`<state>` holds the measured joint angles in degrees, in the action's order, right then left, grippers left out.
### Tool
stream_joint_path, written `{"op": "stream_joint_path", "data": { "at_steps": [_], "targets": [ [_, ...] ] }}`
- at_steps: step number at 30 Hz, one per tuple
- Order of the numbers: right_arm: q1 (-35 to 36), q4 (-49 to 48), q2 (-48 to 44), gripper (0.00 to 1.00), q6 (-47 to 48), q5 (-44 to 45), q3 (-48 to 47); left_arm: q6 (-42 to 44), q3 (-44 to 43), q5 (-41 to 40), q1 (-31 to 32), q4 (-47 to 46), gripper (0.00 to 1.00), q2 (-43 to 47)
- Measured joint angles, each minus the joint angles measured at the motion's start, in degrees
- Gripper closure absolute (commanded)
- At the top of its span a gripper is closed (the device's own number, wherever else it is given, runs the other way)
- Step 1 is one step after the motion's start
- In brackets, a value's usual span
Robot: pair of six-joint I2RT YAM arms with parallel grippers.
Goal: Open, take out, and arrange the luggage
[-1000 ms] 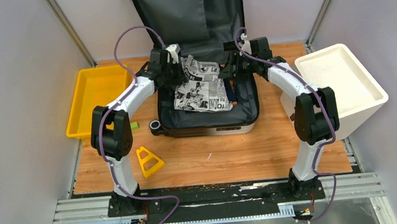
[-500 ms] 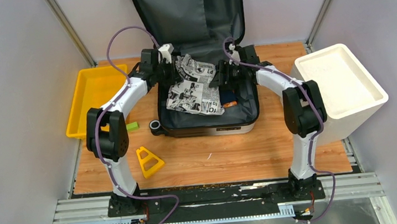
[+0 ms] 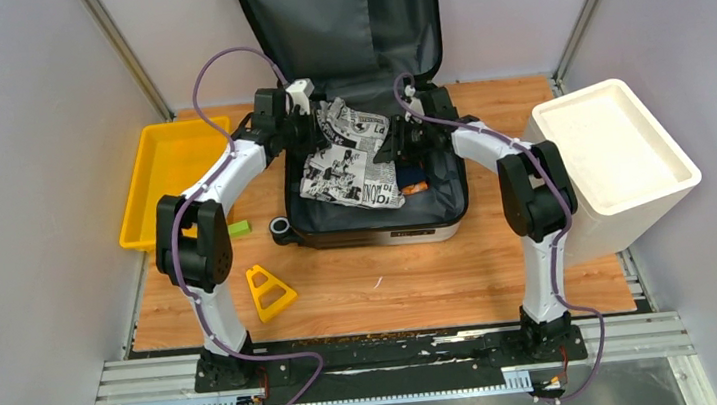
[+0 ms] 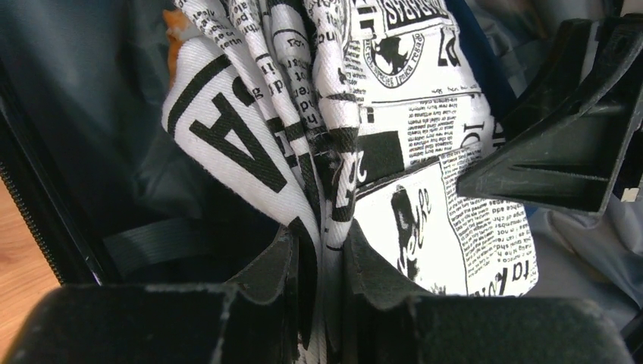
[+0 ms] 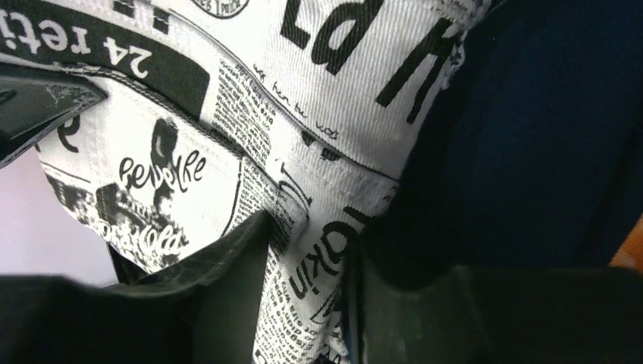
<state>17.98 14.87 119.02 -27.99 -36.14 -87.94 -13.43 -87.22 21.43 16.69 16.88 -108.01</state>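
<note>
The luggage [image 3: 436,216] lies open on the table, its lid [image 3: 340,13] propped up at the back and showing dark grey lining. A black-and-white newspaper-print cloth [image 3: 345,164] hangs over the open half. My left gripper [image 3: 311,122] is shut on the cloth's left top edge; the left wrist view shows the cloth [image 4: 356,121] pinched in my gripper [image 4: 330,262]. My right gripper [image 3: 398,138] is partly open at the cloth's right edge [image 5: 318,258]. A dark blue item [image 5: 531,152] and an orange item [image 3: 413,189] lie inside the luggage.
A yellow tray [image 3: 166,177] sits at the left. A white bin [image 3: 616,150] stands at the right. A yellow triangular piece [image 3: 268,290] and a small green block [image 3: 240,228] lie on the wooden table [image 3: 393,284] in front of the left side.
The left gripper moved the cloth slightly leftwards. The right arm has swung inward toward the luggage's middle. The left arm has stayed put over the last half second.
</note>
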Motion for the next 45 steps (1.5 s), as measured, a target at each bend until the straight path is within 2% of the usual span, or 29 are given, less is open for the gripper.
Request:
{"op": "stream_joint_path", "data": {
  "at_steps": [2, 4, 6, 8, 10, 13, 16, 17, 18, 19, 30, 45],
  "targets": [
    [0.0, -0.26, 0.02, 0.76, -0.15, -0.42, 0.0, 0.15, 0.0, -0.31, 0.0, 0.13, 1.0, 0.0],
    [-0.04, -0.94, 0.0, 0.83, -0.33, -0.7, 0.0, 0.35, -0.09, -0.79, 0.0, 0.5, 1.0, 0.0],
    [-0.02, -1.73, -0.2, 0.84, -0.5, -1.07, 0.22, 0.63, -0.31, -1.42, 0.04, 1.25, 1.0, 0.0],
    [0.02, -2.6, -0.74, 0.8, -0.59, -1.51, 0.72, 1.01, -0.83, -2.25, 0.07, 2.4, 1.0, 0.02],
    [0.22, -3.19, -1.29, 0.68, -0.9, -1.95, 0.94, 1.44, -1.57, -3.08, 0.09, 3.82, 1.0, 0.28],
    [1.05, -3.8, -1.99, 0.42, -1.46, -2.51, 0.94, 3.04, -2.58, -5.42, 0.09, 6.99, 1.0, 2.19],
    [2.32, -4.07, -2.82, 0.26, -1.73, -2.95, 0.94, 6.16, -4.26, -8.37, 0.09, 11.52, 1.0, 5.86],
    [2.62, -4.15, -3.45, 0.17, -1.86, -2.82, 1.18, 7.1, -4.72, -9.07, 0.09, 12.57, 1.0, 6.84],
    [2.69, -4.28, -4.35, 0.03, -1.95, -2.64, 1.88, 8.35, -5.38, -9.92, 0.09, 14.03, 1.0, 7.87],
    [2.91, -4.22, -5.86, 0.01, -1.86, -2.47, 2.95, 9.49, -5.88, -10.73, 0.02, 15.23, 1.0, 8.76],
    [2.84, -4.57, -23.8, 0.0, -1.22, -2.16, 9.25, 21.18, -8.22, -16.15, -4.26, 23.76, 1.0, 14.03],
    [2.56, -3.08, -36.48, 0.0, 3.52, -3.28, 19.43, 28.68, -11.69, -10.91, -23.67, 25.11, 1.0, 11.96]
  ]
}}
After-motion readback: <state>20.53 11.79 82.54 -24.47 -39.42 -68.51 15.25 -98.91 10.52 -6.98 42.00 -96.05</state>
